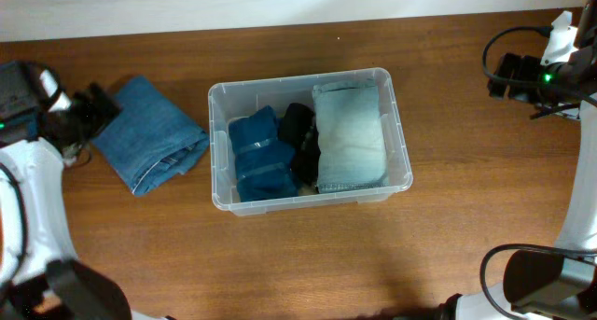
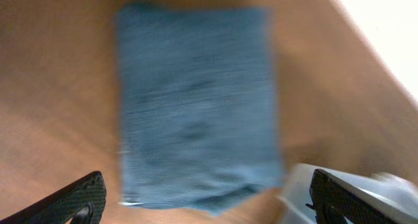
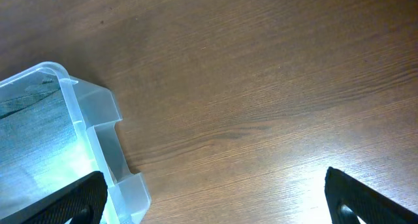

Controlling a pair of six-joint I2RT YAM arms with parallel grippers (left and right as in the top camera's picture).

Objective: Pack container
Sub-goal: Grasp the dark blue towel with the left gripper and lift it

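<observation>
The clear plastic container (image 1: 403, 161) stands mid-table and holds a dark blue folded garment (image 1: 259, 157), a black one (image 1: 298, 138) and a pale blue folded one (image 1: 350, 138). Folded blue jeans (image 1: 149, 133) lie on the wood to its left. My left gripper (image 1: 93, 105) is open and empty at the jeans' left edge. In the left wrist view the jeans (image 2: 196, 106) fill the space ahead of the open fingers (image 2: 206, 198), blurred, with the container's corner (image 2: 297, 191) at lower right. My right gripper (image 3: 215, 198) is open and empty over bare wood, right of the container's corner (image 3: 98, 132).
The right arm's base and cables (image 1: 536, 73) sit at the far right. The left arm's body (image 1: 33, 189) lies along the left edge. A pale wall strip (image 1: 280, 3) borders the table's far side.
</observation>
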